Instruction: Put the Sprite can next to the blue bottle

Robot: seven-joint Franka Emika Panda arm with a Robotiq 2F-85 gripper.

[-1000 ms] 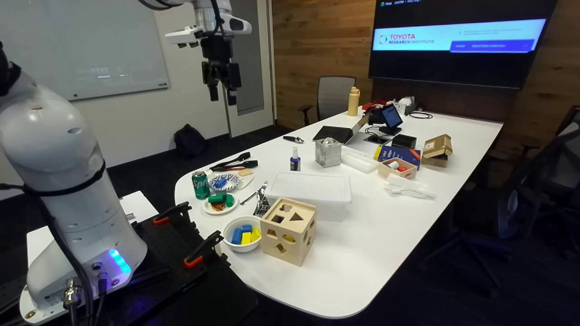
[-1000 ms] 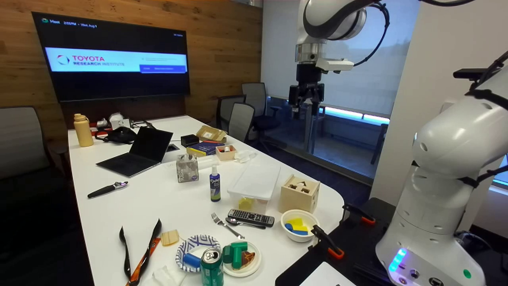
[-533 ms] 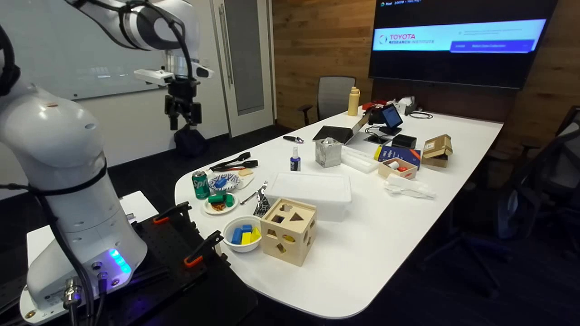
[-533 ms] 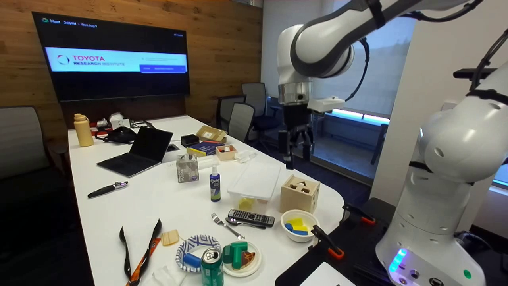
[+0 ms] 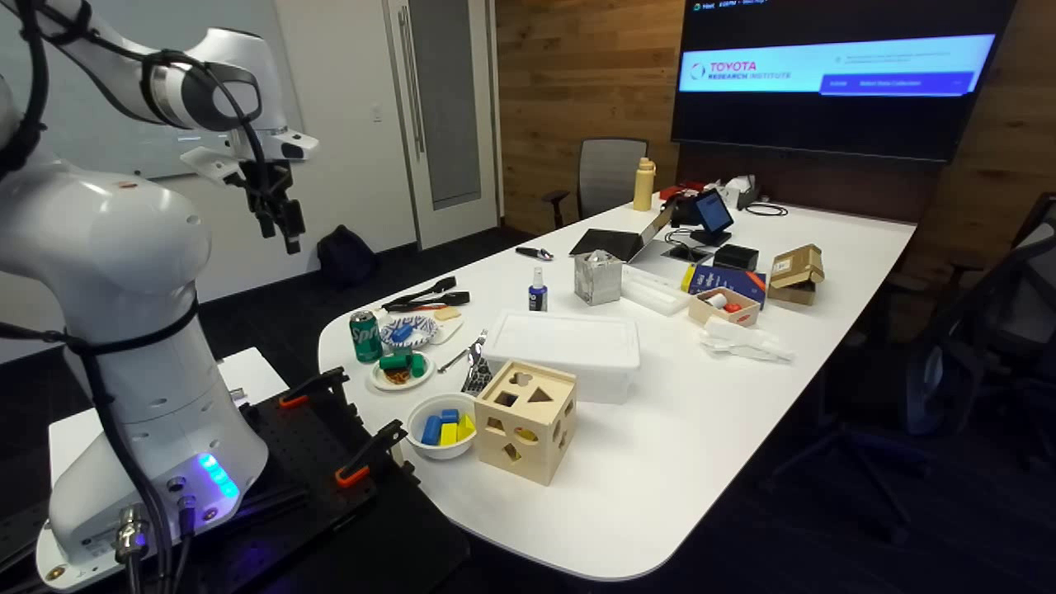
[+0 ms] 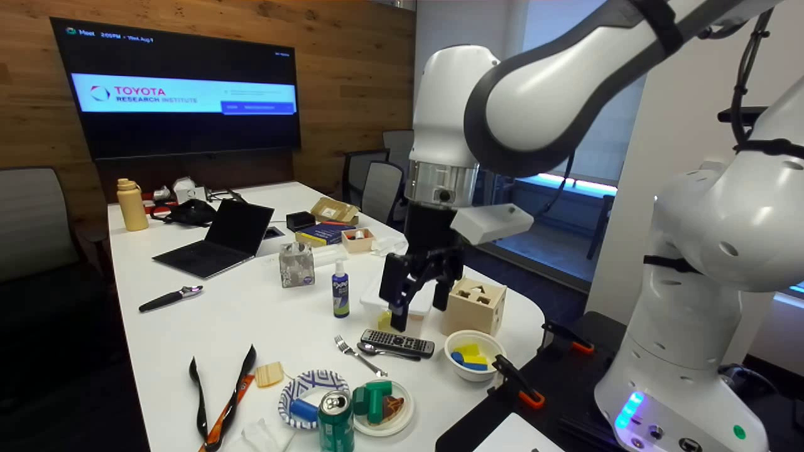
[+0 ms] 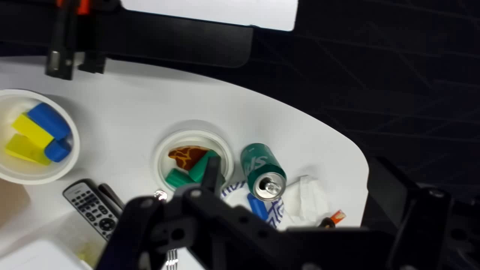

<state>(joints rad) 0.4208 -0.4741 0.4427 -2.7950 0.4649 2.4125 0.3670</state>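
The Sprite can [image 5: 365, 337] is green and stands upright near the table's rounded end in both exterior views [image 6: 336, 422]. The blue bottle [image 5: 537, 295], a dark-blue spray bottle with a white top, stands upright farther along the table, also in an exterior view [image 6: 340, 294]. It is out of the wrist view. My gripper [image 5: 280, 233] is open and empty, tilted, and high above the table in both exterior views [image 6: 419, 311]. In the wrist view the can [image 7: 260, 165] appears between the spread fingers [image 7: 296, 168], well below them and not touched.
A patterned plate [image 6: 314, 380] and a small plate with green blocks [image 6: 405, 422] sit close beside the can. Black tongs [image 6: 233, 395], a fork [image 6: 361, 356] and a remote [image 6: 397, 343] lie nearby. A white bowl [image 5: 412, 437], wooden shape box [image 5: 524, 429] and lidded container [image 5: 569, 334] stand nearer the robot.
My arm has swung toward the can's end of the table and come lower. The gripper has tilted and stays open. The can and the bottle have not moved.
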